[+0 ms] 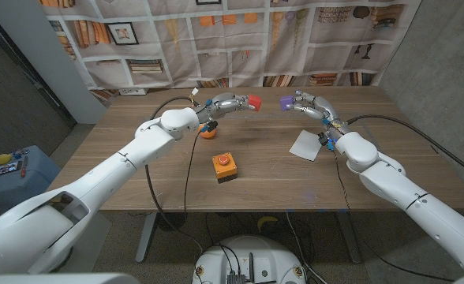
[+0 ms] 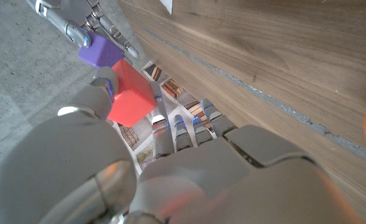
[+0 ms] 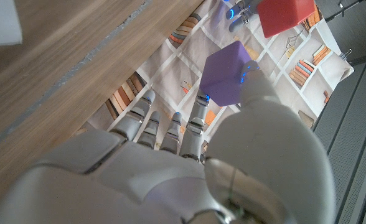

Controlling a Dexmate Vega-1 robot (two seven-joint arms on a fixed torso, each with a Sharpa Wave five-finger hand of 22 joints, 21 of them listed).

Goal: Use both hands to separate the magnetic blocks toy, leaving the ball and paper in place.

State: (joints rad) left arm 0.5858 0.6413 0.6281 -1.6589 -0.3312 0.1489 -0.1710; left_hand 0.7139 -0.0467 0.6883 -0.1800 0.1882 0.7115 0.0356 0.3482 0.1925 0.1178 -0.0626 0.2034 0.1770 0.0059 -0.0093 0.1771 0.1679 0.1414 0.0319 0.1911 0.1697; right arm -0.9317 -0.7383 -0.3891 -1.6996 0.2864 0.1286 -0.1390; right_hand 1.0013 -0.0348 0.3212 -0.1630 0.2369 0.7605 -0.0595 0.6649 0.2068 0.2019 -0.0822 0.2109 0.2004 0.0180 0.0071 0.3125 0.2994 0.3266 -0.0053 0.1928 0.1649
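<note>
My left hand [image 1: 226, 104] holds a red block [image 1: 255, 102] in the air above the far part of the table [image 1: 263, 181]. A small gap away, my right hand [image 1: 309, 102] holds a purple block [image 1: 286, 101]. The two blocks are apart. The left wrist view has the red block [image 2: 131, 93] pinched at my fingertips, with the purple block [image 2: 99, 50] and the other hand [image 2: 71, 18] beyond it. In the right wrist view the purple block [image 3: 228, 73] sits under my thumb and the red block [image 3: 285, 15] is beyond it. An orange ball [image 1: 208, 132] lies under my left arm. White paper [image 1: 307, 145] lies under my right forearm.
An orange box with a red button [image 1: 224, 167] stands near the table's middle. Black cables run along both arms over the tabletop. A printed bookshelf backdrop [image 1: 240, 39] hangs behind the table's far edge.
</note>
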